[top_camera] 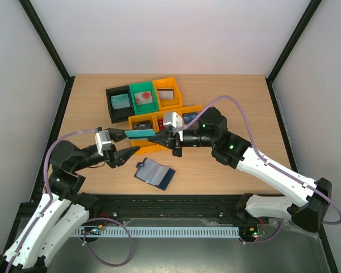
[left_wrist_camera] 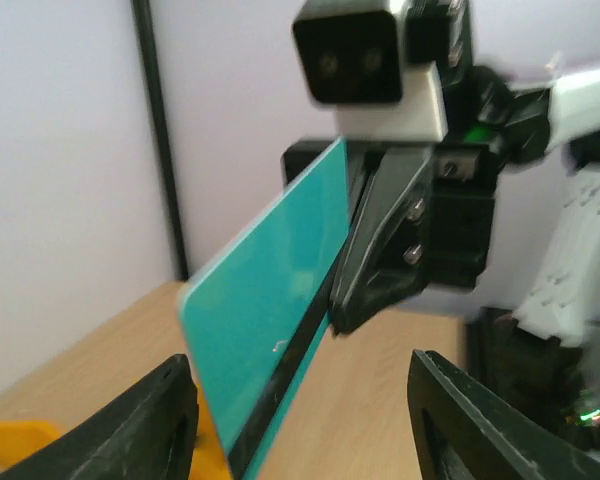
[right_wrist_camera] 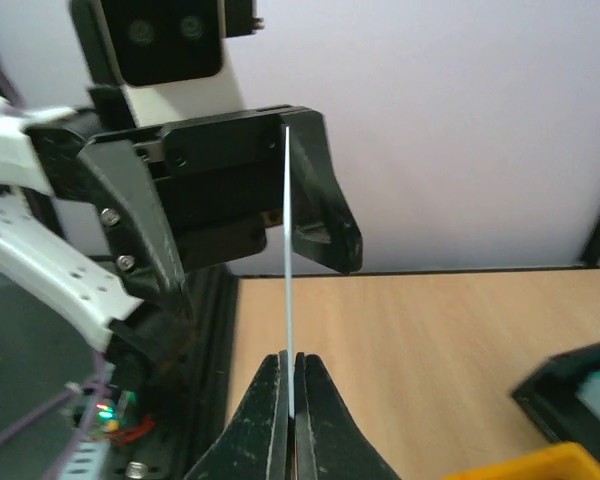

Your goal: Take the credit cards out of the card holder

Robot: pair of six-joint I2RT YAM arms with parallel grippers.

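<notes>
Two grippers, one card holder (top_camera: 154, 173) and two teal cards (top_camera: 139, 133) are in view. There is one black bin (top_camera: 119, 102) and one green bin (top_camera: 144, 98); the orange bins (top_camera: 167, 94) are clustered, count unclear. Each of the black and green bins holds a flat item.

The right gripper (right_wrist_camera: 292, 380) is closed, pinching one short edge of a teal card, which is held in the air above the table (top_camera: 227, 96). The card's other end sits between the fingers of the left gripper (left_wrist_camera: 300, 420), whose jaws are apart and not clamping it; the card is close to one finger and clear of the other.

The card holder lies unfolded on the table, just beside and nearer the bases than both grippers, untouched.
</notes>
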